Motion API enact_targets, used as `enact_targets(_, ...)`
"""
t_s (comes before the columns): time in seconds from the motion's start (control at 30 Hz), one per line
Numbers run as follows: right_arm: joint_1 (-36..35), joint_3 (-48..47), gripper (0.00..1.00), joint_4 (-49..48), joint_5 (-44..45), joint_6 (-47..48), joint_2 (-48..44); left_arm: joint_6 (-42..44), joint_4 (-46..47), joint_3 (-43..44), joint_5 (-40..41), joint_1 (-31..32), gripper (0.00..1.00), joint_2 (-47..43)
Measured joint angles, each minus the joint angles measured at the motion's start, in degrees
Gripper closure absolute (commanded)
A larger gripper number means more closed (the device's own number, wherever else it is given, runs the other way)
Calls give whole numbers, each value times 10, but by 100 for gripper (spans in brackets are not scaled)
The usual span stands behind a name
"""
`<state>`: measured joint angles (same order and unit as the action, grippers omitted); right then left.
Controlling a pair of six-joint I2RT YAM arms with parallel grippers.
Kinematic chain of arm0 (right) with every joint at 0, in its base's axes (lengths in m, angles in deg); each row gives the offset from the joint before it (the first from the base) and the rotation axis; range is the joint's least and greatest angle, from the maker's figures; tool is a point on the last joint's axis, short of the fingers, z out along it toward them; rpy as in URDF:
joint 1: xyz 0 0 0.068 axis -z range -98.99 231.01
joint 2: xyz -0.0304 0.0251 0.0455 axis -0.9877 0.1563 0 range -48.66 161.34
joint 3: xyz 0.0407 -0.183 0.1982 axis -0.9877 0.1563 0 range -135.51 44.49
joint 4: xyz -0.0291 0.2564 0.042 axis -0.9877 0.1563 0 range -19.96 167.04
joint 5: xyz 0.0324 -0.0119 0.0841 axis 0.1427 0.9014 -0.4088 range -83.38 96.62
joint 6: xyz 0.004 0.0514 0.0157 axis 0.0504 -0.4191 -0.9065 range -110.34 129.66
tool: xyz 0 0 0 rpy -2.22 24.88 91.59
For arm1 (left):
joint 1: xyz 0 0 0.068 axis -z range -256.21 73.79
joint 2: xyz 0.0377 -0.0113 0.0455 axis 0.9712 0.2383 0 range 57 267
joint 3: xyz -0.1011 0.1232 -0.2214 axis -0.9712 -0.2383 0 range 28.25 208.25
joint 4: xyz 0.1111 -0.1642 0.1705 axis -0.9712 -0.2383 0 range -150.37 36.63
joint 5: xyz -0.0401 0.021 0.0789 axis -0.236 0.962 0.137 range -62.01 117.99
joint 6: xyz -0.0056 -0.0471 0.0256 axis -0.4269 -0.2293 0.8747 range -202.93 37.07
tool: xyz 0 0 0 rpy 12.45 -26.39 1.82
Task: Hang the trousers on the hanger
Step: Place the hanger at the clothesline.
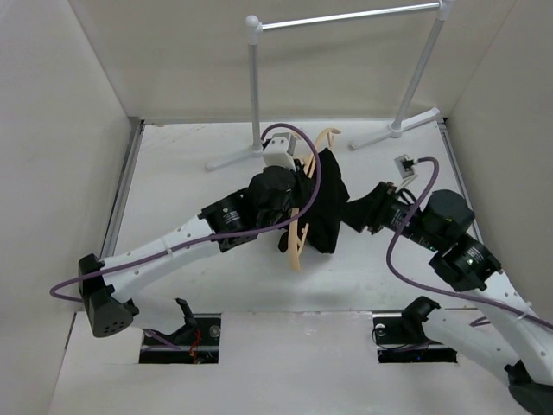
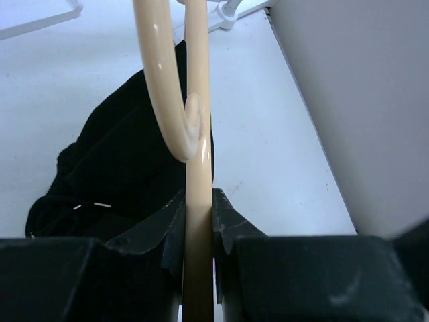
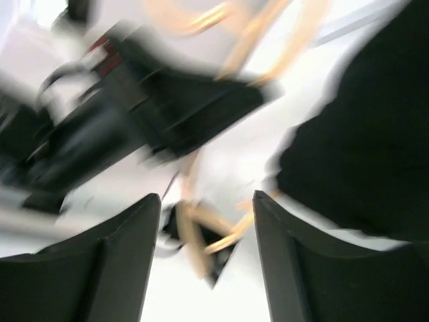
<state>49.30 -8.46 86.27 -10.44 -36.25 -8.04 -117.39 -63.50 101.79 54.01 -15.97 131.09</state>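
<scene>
The tan hanger (image 1: 298, 233) stands tilted at the table's middle, its hook (image 1: 331, 137) toward the rack. My left gripper (image 1: 289, 194) is shut on it; in the left wrist view the jaws (image 2: 199, 225) clamp a straight bar of the hanger (image 2: 198, 121) below the curved hook. The black trousers (image 1: 327, 203) lie bunched over and beside the hanger, and also show in the left wrist view (image 2: 127, 168). My right gripper (image 1: 352, 212) is open and empty just right of the trousers. Its blurred view (image 3: 206, 208) shows the hanger (image 3: 194, 235) and trousers (image 3: 365, 147) ahead.
A white tubular rack (image 1: 346, 17) stands at the back, its feet (image 1: 232, 160) on the table. White walls close in the left, right and back. Two dark slots (image 1: 181, 333) lie at the near edge by the arm bases.
</scene>
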Motion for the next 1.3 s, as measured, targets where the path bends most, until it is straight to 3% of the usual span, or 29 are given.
enact_targets(0.2,-150,-13,24,-28,12,-1,52,7,-5,16,-17,-10,100,38)
enact_targets(0.5,-229,-14,28,-36,111,51,159,8,-9,16,-24,-10,100,45)
enact_targets(0.57,-235,-14,37,-42,137,59,174,8,-9,16,-24,-9,100,45)
enact_targets(0.7,-244,-13,72,-69,169,64,189,4,-9,16,-24,-7,100,45)
enact_targets(0.77,-247,-12,83,-84,181,56,189,0,-9,16,-24,-7,99,45)
enact_targets(0.83,-249,5,88,-94,189,32,182,-4,-8,16,-20,-9,93,40)
enact_targets(0.97,-249,49,92,-129,197,20,152,-19,-2,7,-27,-14,66,19)
enact_targets(1.1,-231,74,93,-142,187,-4,114,-35,16,-3,-34,-27,49,-14)
enact_targets(1.3,-162,78,94,-146,150,-19,103,-47,20,-10,-43,-41,42,-78)
